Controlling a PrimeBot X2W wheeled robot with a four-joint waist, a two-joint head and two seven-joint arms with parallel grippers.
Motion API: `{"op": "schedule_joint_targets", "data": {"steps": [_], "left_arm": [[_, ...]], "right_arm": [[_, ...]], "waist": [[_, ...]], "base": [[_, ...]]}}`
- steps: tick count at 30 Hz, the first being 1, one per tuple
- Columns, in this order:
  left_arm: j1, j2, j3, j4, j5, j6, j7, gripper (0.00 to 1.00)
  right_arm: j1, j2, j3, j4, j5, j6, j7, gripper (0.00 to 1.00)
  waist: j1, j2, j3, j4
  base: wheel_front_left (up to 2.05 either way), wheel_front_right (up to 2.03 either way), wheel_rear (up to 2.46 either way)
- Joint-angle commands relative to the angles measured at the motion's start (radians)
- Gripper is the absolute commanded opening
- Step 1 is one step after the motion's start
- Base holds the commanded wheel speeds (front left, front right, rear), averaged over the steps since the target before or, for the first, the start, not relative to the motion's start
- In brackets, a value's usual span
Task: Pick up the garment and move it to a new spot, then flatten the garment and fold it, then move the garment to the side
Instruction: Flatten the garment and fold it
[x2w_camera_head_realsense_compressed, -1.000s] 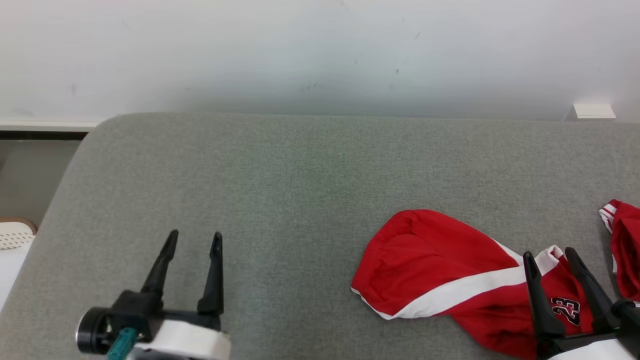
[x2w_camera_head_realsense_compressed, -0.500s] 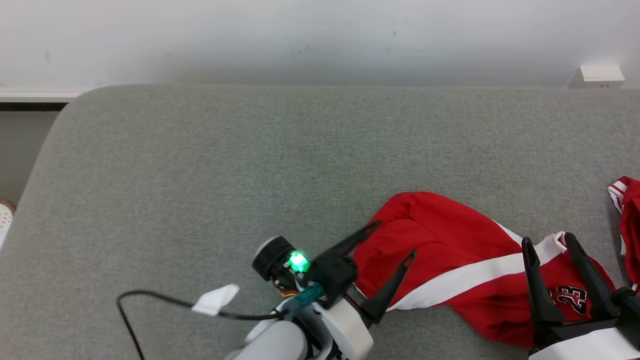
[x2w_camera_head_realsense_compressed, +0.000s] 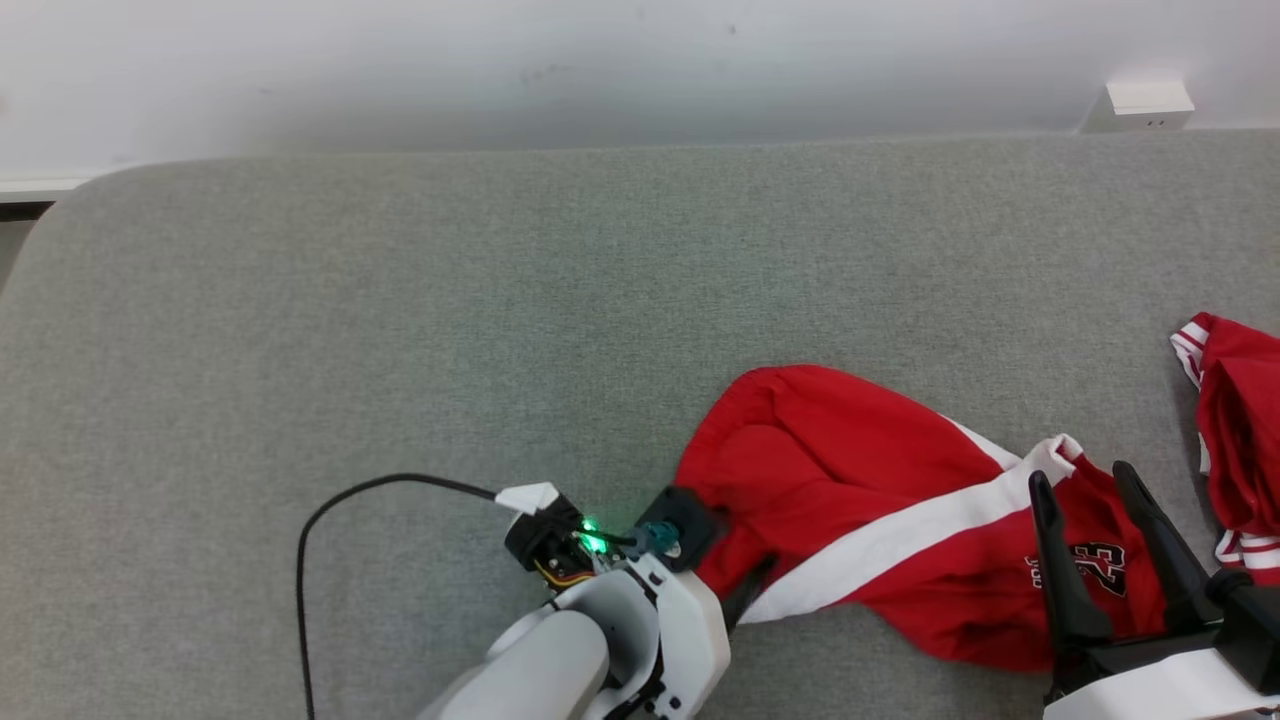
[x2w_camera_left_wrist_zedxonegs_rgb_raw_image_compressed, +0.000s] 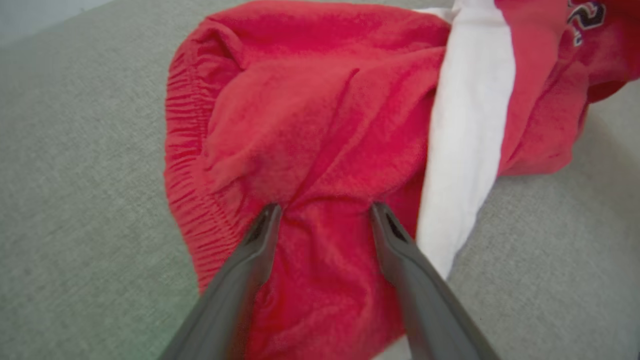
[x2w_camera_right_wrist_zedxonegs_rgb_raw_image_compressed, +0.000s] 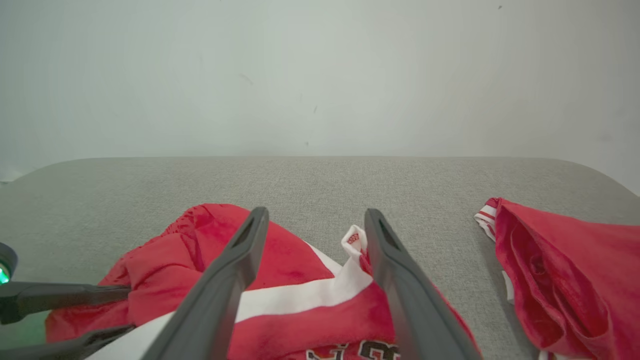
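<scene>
Left gripper (x2w_camera_left_wrist_zedxonegs_rgb_raw_image_compressed: 325, 209) newly against garment (x2w_camera_left_wrist_zedxonegs_rgb_raw_image_compressed: 310, 115)

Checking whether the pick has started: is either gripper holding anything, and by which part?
Nothing is held. The left gripper is open, tips pressing into the red garment beside its waistband; the right gripper is open over it.

A grey, woven-fabric counter (x2w_camera_head_realsense_compressed: 400, 300) with rounded corners carried everything. On its near right part lay a crumpled red garment (x2w_camera_head_realsense_compressed: 850, 470) with a broad white stripe and a dark number, its gathered waistband turned toward the middle. Apart from it, at the right edge, lay a second red cloth (x2w_camera_head_realsense_compressed: 1240, 430) with red-and-white striped trim. A thin black cable (x2w_camera_head_realsense_compressed: 300, 570) looped over the fabric at the near left.
</scene>
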Motion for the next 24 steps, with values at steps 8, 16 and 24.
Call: {"op": "schedule_joint_targets", "data": {"steps": [8, 16, 24], "left_arm": [[-0.032, -0.003, 0.019, 0.004, -0.054, -0.001, -0.044, 0.00], [0.043, 0.058, 0.066, -0.110, -0.104, 0.035, -0.025, 0.00], [0.187, 0.171, 0.127, -0.328, -0.143, 0.127, 0.040, 0.00]], "right_arm": [[-0.001, 0.002, -0.004, 0.016, 0.006, -0.003, -0.015, 1.00], [0.010, 0.002, -0.009, 0.018, 0.002, -0.003, -0.011, 1.00], [0.024, 0.002, -0.012, 0.010, -0.002, -0.003, -0.005, 1.00]], "waist": [[0.0000, 0.0000, -0.006, -0.012], [0.0000, 0.0000, -0.029, 0.006], [0.0000, 0.0000, -0.046, 0.047]], "base": [[0.00, 0.00, 0.00], [0.00, 0.00, 0.00], [0.00, 0.00, 0.00]]}}
